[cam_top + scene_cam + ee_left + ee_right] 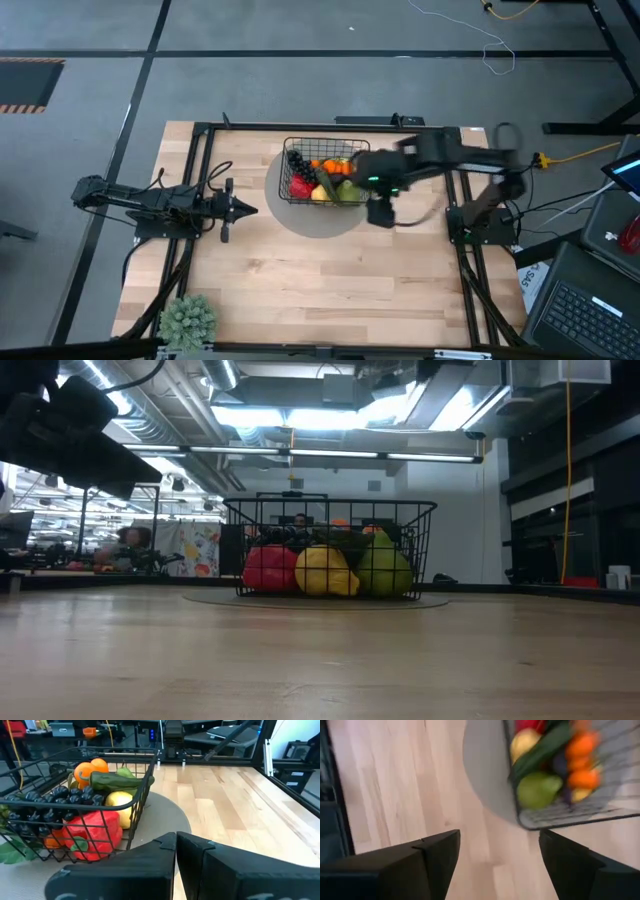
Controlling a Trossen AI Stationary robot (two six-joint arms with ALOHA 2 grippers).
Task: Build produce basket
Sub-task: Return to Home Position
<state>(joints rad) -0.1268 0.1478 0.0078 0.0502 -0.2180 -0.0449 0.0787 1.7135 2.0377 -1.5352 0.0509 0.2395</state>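
The black wire basket [322, 172] stands on a round grey mat [320, 222] at the table's far middle. The produce fills it: dark grapes [47, 802], a red pepper [92, 832], a lemon [120, 802], a cucumber [112, 781], oranges [90, 767] and a green pear [537, 790]. My left gripper [250, 210] rests shut at the table's left, pointing level toward the basket, well short of it. My right gripper [383, 215] hangs open above the table, just right of the basket's near right corner, pointing steeply down, with nothing between its fingers [440, 852].
A bushy grey-green plant [188, 318] stands at the near left corner. Black frame rails [470, 270] run along the table's sides and far edge. Bare wood [330, 290] lies between the mat and the near edge.
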